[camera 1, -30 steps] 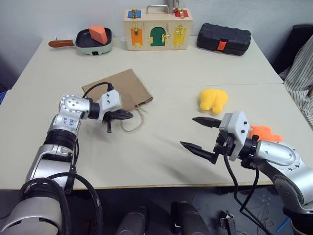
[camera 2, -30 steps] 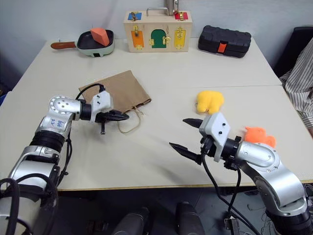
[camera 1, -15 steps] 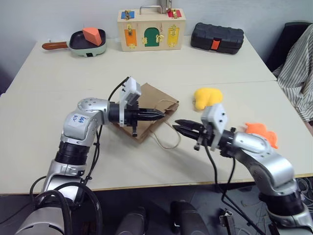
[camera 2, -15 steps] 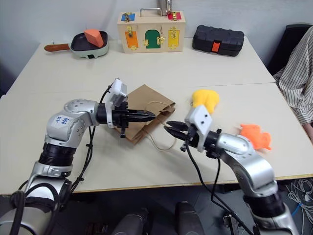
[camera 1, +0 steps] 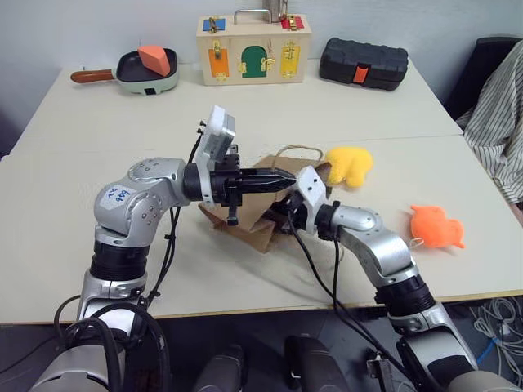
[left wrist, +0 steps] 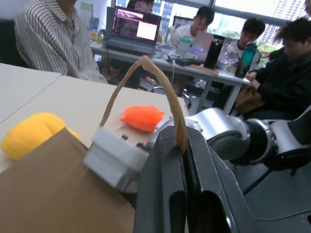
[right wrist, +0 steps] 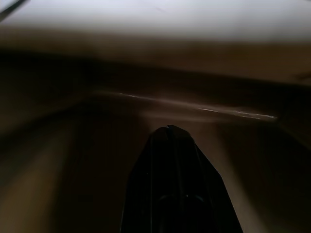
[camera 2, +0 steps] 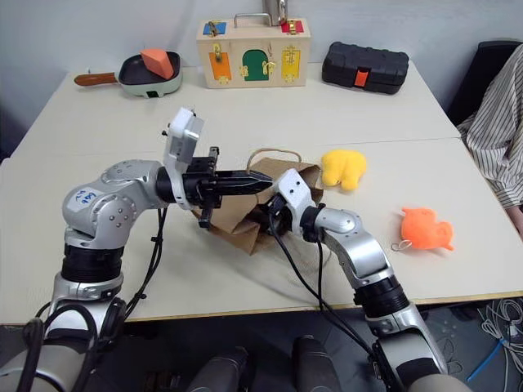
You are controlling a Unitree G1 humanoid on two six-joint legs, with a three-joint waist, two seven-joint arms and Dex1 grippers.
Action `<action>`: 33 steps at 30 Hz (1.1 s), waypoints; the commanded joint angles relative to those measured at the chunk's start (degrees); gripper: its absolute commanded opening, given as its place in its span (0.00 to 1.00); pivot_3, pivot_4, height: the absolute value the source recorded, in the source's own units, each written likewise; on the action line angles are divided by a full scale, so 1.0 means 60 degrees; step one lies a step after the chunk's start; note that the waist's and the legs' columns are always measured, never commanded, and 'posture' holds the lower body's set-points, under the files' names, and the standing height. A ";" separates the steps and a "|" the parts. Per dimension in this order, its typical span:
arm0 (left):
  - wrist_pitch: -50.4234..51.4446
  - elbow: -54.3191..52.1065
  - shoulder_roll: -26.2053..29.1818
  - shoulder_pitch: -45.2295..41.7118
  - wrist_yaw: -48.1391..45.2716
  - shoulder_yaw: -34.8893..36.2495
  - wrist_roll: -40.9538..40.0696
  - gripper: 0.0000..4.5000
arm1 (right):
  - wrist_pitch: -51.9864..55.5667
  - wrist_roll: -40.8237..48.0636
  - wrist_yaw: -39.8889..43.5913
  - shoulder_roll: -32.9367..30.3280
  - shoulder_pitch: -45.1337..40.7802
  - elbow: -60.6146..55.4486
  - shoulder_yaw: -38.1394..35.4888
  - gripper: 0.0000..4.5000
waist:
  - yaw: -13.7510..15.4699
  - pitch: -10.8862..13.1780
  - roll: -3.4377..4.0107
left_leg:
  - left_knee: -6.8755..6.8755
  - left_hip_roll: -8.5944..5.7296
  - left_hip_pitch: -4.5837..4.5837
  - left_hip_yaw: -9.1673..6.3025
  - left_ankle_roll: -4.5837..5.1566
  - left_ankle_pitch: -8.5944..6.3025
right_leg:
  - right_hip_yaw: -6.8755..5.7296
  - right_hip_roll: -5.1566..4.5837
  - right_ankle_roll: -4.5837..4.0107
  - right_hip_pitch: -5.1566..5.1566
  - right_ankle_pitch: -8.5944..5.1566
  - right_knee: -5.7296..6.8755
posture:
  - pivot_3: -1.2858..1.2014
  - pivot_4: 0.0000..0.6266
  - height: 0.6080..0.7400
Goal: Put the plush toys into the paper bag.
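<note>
Frame center: my left gripper (left wrist: 181,145) pinches the bag (camera 1: 260,214) handle (left wrist: 146,77); right gripper (right wrist: 167,133) closed, seemingly inside bag. Yellow toy (camera 1: 350,164), orange toy (camera 1: 435,226) lie right.

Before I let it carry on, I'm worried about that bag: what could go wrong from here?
The left gripper lifts the paper bag by one handle alone; the cord could slip or tear. The right gripper, shut, is inside the bag and could crumple or tip it. Both plush toys, yellow and orange, lie outside, so the bag must stay open.
</note>
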 commanded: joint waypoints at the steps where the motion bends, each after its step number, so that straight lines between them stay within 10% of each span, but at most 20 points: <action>1: 0.0022 -0.0176 -0.0010 -0.0275 0.0295 0.0490 -0.0488 0.00 | -0.0438 -0.0431 0.0195 -0.0086 0.0169 0.0156 0.0161 0.00 | -0.0008 0.0000 0.0000 | 0.0001 0.0000 0.0001 0.0000 0.0000 0.0000 | 0.0000 0.0000 0.0000 0.0000 0.0000 0.0000 | 0.52 0.24 1.00; 19: -0.0053 -0.0256 -0.0181 0.0084 0.0625 0.0232 -0.0957 0.00 | -0.1016 -0.1934 0.0780 -0.0158 -0.0253 0.0271 0.0683 0.00 | -0.0224 -0.0001 0.0002 | 0.0004 0.0002 0.0004 -0.0001 -0.0006 0.0001 | -0.0002 0.0001 0.0000 0.0000 0.0000 0.0012 | 0.52 0.24 1.00; 33: -0.0232 -0.0442 -0.0261 0.0152 0.0730 0.0325 -0.1473 0.00 | 0.3505 0.0410 0.2429 0.0948 -0.1813 0.1667 -0.0109 0.00 | -0.0227 -0.0002 0.0003 | 0.0004 0.0003 0.0006 -0.0007 -0.0009 0.0003 | -0.0004 0.0000 -0.0001 0.0003 0.0000 0.0011 | 0.52 0.24 1.00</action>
